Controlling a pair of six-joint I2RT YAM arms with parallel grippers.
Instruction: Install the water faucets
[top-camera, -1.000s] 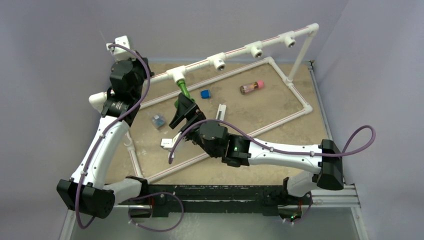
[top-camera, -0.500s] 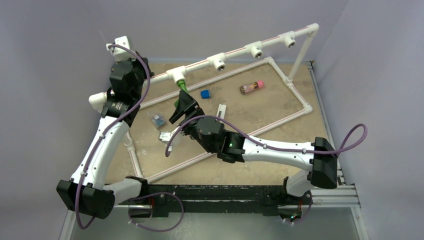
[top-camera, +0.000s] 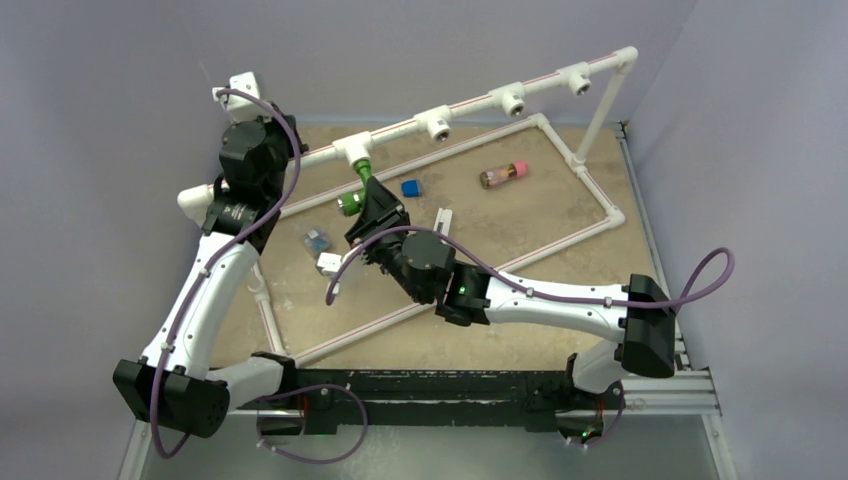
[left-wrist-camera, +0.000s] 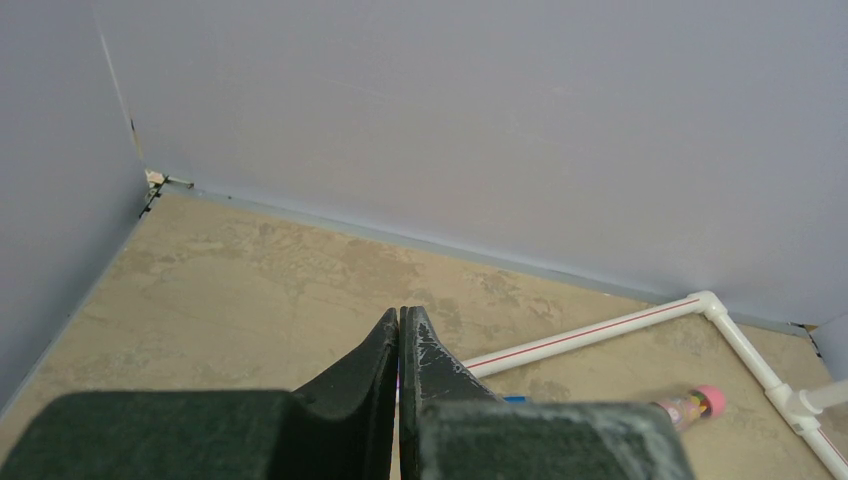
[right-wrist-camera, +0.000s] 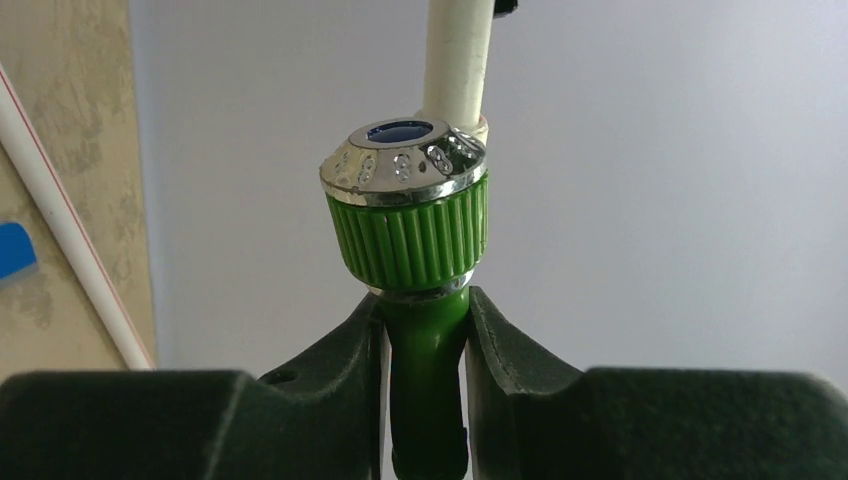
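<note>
A green water faucet (top-camera: 358, 185) hangs from the leftmost white tee fitting (top-camera: 352, 150) of the raised pipe. My right gripper (top-camera: 368, 207) is shut on it. In the right wrist view the fingers (right-wrist-camera: 352, 345) clamp the faucet's smooth green neck just below its ribbed green collar (right-wrist-camera: 410, 238), which has a chrome cap; the gripper (right-wrist-camera: 425, 312) faces a white pipe (right-wrist-camera: 458, 60). The faucet's lower end sticks out beside the jaws. My left gripper (left-wrist-camera: 400, 316) is shut on nothing, raised at the back left and away from the faucet.
The raised pipe carries further tee fittings (top-camera: 437, 123), (top-camera: 512, 100). A floor pipe frame (top-camera: 560, 240) rings the table. Loose items: blue block (top-camera: 410, 187), pink-capped bottle (top-camera: 503, 174), small clear piece (top-camera: 317, 240), white pieces (top-camera: 328, 263), (top-camera: 442, 220).
My right gripper has moved slightly back onto the hanging faucet, and its jaws have closed from wide open onto the neck. The left arm has not moved.
</note>
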